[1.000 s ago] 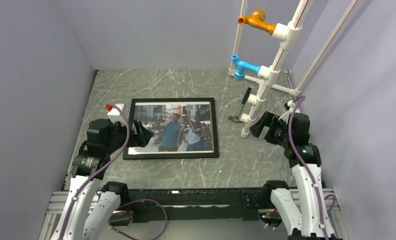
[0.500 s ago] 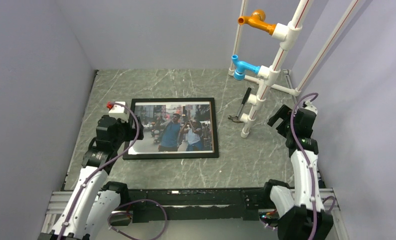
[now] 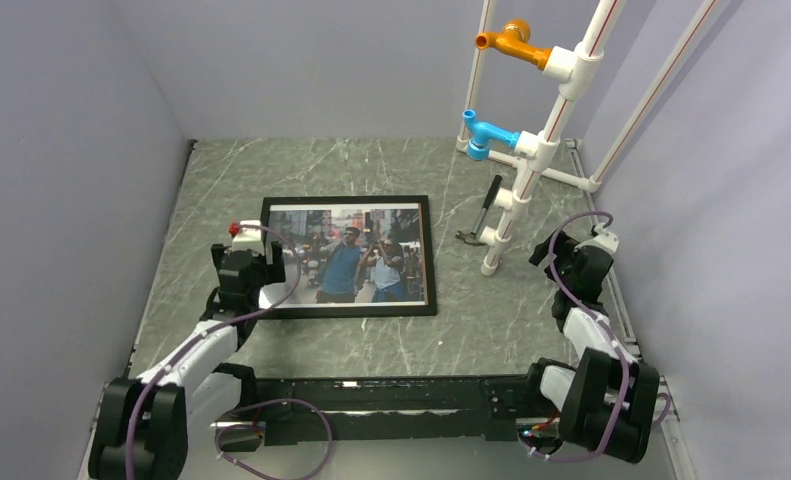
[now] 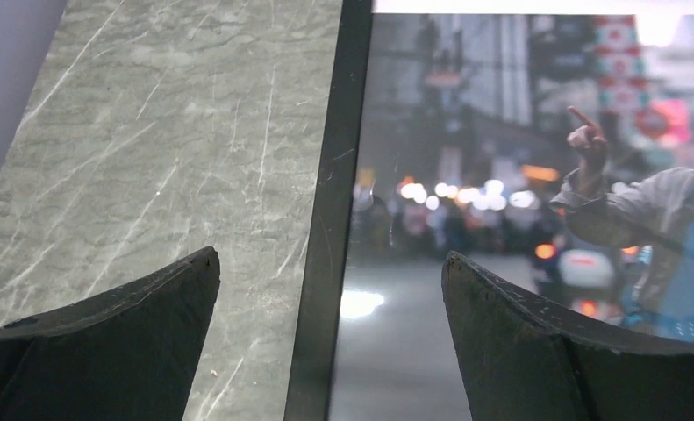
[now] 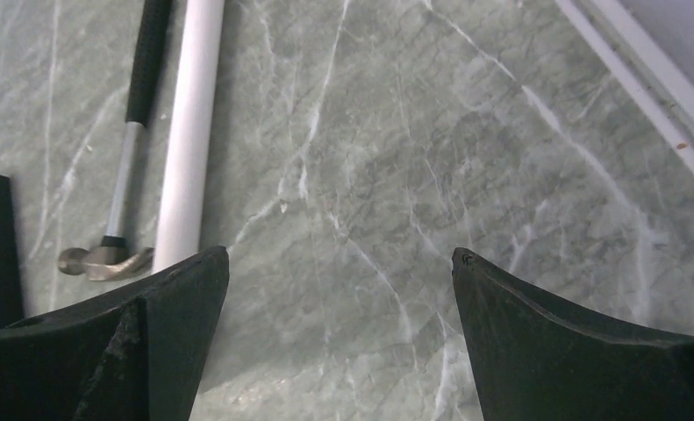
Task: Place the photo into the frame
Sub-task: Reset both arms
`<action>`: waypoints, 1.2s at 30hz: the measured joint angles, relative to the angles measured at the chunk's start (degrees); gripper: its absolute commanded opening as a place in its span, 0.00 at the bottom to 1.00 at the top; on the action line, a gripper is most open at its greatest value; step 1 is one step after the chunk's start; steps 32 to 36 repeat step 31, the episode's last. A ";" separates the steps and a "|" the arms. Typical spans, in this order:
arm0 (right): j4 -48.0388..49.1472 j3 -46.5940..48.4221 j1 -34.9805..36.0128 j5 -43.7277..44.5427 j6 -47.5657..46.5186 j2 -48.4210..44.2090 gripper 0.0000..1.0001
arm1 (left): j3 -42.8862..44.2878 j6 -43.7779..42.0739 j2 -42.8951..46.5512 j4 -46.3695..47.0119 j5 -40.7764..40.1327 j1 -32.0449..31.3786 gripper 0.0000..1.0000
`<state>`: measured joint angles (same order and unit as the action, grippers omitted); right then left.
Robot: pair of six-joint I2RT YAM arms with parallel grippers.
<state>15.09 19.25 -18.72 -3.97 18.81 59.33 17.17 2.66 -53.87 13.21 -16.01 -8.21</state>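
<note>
The frame (image 3: 430, 255), black rails facing up, lies flat on the table left of centre. The photo (image 3: 356, 255), a street scene with a man in a blue shirt, sits inside it, picture side up. My left gripper (image 3: 271, 268) hangs low over the frame's left rail, open and holding nothing. In the left wrist view that rail (image 4: 330, 202) runs between my open fingers, with the photo (image 4: 501, 175) to its right. My right gripper (image 3: 549, 250) is open and empty, low over bare table well right of the frame. The right wrist view shows only marble between its fingertips (image 5: 194, 289).
A white pipe rack (image 3: 531, 150) with an orange fitting (image 3: 511, 40) and a blue fitting (image 3: 483, 133) stands at the back right. A hammer (image 3: 483, 215) lies at its foot, also visible as hammer (image 5: 132, 114) beside a pipe (image 5: 189, 132). Grey walls close in on both sides.
Both arms have folded down and back toward their bases. The left gripper sank over the frame's left rail; the right gripper drew right and lower. Frame and photo stayed put.
</note>
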 measured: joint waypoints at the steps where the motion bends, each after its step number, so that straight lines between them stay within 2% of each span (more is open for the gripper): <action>1: 3.06 -1.44 0.02 -0.15 -0.20 1.11 0.99 | -2.10 -0.37 -1.22 4.46 -0.44 0.07 0.99; 6: 20.85 -7.21 1.33 -0.92 -1.95 9.66 1.00 | -10.60 -5.22 -8.35 25.53 -0.35 0.68 0.99; 10: 33.55 -8.61 3.08 -1.77 -3.98 17.00 1.00 | -11.23 -8.66 -19.04 42.71 0.11 1.75 1.00; 12: 35.04 -7.13 4.81 -2.03 -6.51 19.82 1.00 | -11.21 -9.75 -23.61 48.68 0.48 2.27 0.99; 17: 41.13 -5.57 14.40 0.09 -12.92 24.90 1.00 | -9.68 -10.43 -23.98 50.01 2.40 3.65 1.00; 36: 43.52 -5.42 14.93 3.93 -16.06 25.14 1.00 | -7.72 -10.27 -23.91 50.58 2.19 4.22 0.99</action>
